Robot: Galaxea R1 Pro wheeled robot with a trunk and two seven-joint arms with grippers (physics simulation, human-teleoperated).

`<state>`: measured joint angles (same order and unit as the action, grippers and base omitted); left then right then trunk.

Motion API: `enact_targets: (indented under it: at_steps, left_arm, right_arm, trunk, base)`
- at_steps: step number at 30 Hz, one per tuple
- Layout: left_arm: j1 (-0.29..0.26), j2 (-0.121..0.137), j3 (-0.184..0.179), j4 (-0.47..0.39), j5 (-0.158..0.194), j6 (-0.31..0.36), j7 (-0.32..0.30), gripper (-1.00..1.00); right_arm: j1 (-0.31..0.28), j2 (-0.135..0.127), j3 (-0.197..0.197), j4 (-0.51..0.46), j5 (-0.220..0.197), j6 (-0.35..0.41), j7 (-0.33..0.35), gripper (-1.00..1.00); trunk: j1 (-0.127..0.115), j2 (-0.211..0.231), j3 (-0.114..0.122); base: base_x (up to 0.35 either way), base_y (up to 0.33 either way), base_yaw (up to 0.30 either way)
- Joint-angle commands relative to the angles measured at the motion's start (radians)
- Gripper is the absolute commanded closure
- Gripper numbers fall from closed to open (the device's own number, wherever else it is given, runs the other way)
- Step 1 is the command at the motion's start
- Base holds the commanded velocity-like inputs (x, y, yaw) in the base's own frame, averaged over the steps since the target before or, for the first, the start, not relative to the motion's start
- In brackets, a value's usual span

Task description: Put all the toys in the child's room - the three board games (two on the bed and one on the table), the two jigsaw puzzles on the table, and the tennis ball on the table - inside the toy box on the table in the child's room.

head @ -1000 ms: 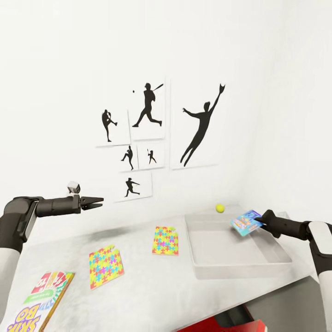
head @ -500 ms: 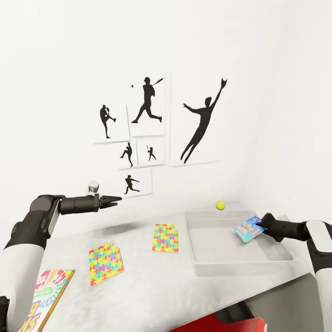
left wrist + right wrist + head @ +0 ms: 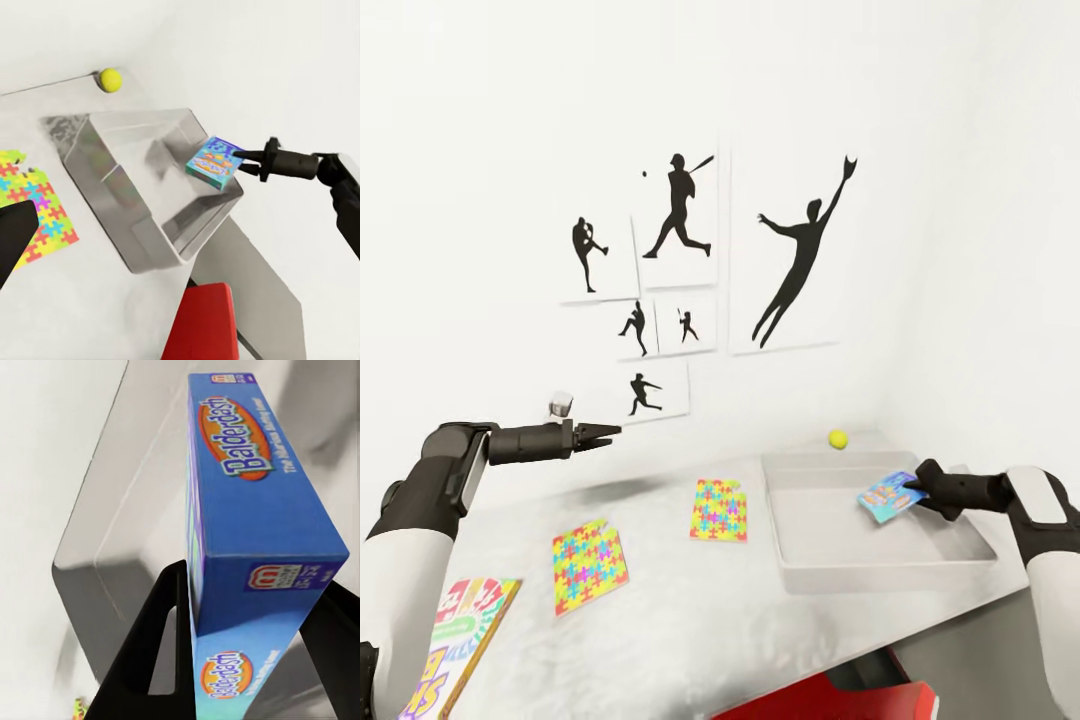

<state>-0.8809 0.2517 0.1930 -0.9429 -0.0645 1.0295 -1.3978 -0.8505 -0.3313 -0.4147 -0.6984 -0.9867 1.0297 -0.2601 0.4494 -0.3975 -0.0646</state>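
right pincer (image 3: 913, 489) pinches a thin glossy blue box (image 3: 886, 497) above the smooth grey bin (image 3: 880, 545); left pincer (image 3: 608, 432) open.

A child's room — baseball prints (image 3: 700, 285) fill the wall at frame centre. Below, puzzles (image 3: 590, 565) and a ball (image 3: 838, 438) lie on a table (image 3: 690, 620).

White walls (image 3: 490, 130) are meeting in a corner at the right, lit softly and evenly. Six white panels (image 3: 780, 250) with black baseball-player silhouettes are hanging in a cluster on the far wall. A red object (image 3: 830, 700) is showing below the near edge of the pale bench (image 3: 660, 620).
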Motion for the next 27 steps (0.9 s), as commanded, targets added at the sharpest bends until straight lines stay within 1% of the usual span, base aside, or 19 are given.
enact_targets:
  at_steps: [1,3,5,11,12,14,15,17,19,22,27]
  left_arm:
    - [-0.001,0.000,0.002,0.000,-0.006,0.011,-0.007,-1.00]
    - [-0.001,0.000,0.001,0.000,-0.005,0.011,-0.007,-1.00]
    - [-0.001,0.000,0.002,0.000,-0.005,0.010,-0.007,-1.00]
    - [-0.001,0.000,0.002,0.000,-0.003,0.010,-0.007,-1.00]
    - [-0.001,0.000,0.002,0.000,-0.003,0.010,-0.007,-1.00]
    - [-0.001,0.000,0.002,0.000,-0.003,0.011,-0.007,-1.00]
    - [-0.001,0.000,0.002,0.000,-0.003,0.011,-0.007,-1.00]
    - [-0.001,0.000,0.002,0.000,-0.003,0.011,-0.007,-1.00]
    - [-0.001,0.001,0.003,0.000,-0.002,0.011,-0.007,-1.00]
    - [-0.001,0.001,0.006,0.000,-0.002,0.012,-0.007,-1.00]
    - [-0.001,0.001,0.008,0.000,-0.002,0.013,-0.009,-1.00]
  right_arm:
    - [-0.015,-0.002,-0.002,0.021,-0.012,0.002,-0.015,1.00]
    - [-0.039,-0.007,-0.002,0.062,-0.012,0.002,-0.020,1.00]
    - [-0.051,-0.009,-0.003,0.083,-0.012,0.001,-0.024,1.00]
    - [-0.071,-0.011,-0.006,0.114,-0.012,0.001,-0.051,1.00]
    - [-0.074,-0.012,-0.014,0.117,-0.013,0.001,-0.059,1.00]
    - [-0.078,-0.013,-0.044,0.120,-0.016,0.001,-0.080,1.00]
    - [-0.078,-0.013,-0.053,0.120,-0.017,0.001,-0.087,1.00]
    - [-0.080,-0.013,-0.084,0.121,-0.019,0.001,-0.118,1.00]
    - [-0.081,-0.013,-0.098,0.121,-0.020,0.001,-0.139,1.00]
    - [-0.082,-0.012,-0.109,0.122,-0.028,0.001,-0.155,1.00]
    - [-0.082,-0.012,-0.114,0.122,-0.064,0.001,-0.167,1.00]
  trunk:
    - [0.001,-0.003,-0.004]
    - [0.001,-0.003,-0.007]
    - [0.001,-0.003,-0.011]
    - [0.001,-0.003,-0.021]
    - [0.001,-0.003,-0.022]
    - [0.001,-0.003,-0.026]
    - [0.001,-0.003,-0.027]
    - [0.001,-0.003,-0.030]
    - [0.001,-0.003,-0.034]
    - [0.001,-0.003,-0.039]
    - [0.001,-0.003,-0.047]
  base:
    - [0.000,0.000,0.000]
    - [0.000,0.000,0.000]
    - [0.000,0.000,0.000]
    - [0.000,0.000,0.000]
    - [0.000,0.000,0.000]
    - [0.000,0.000,0.000]
    - [0.000,0.000,0.000]
    - [0.000,0.000,0.000]
    - [0.000,0.000,0.000]
    - [0.000,0.000,0.000]
    - [0.000,0.000,0.000]
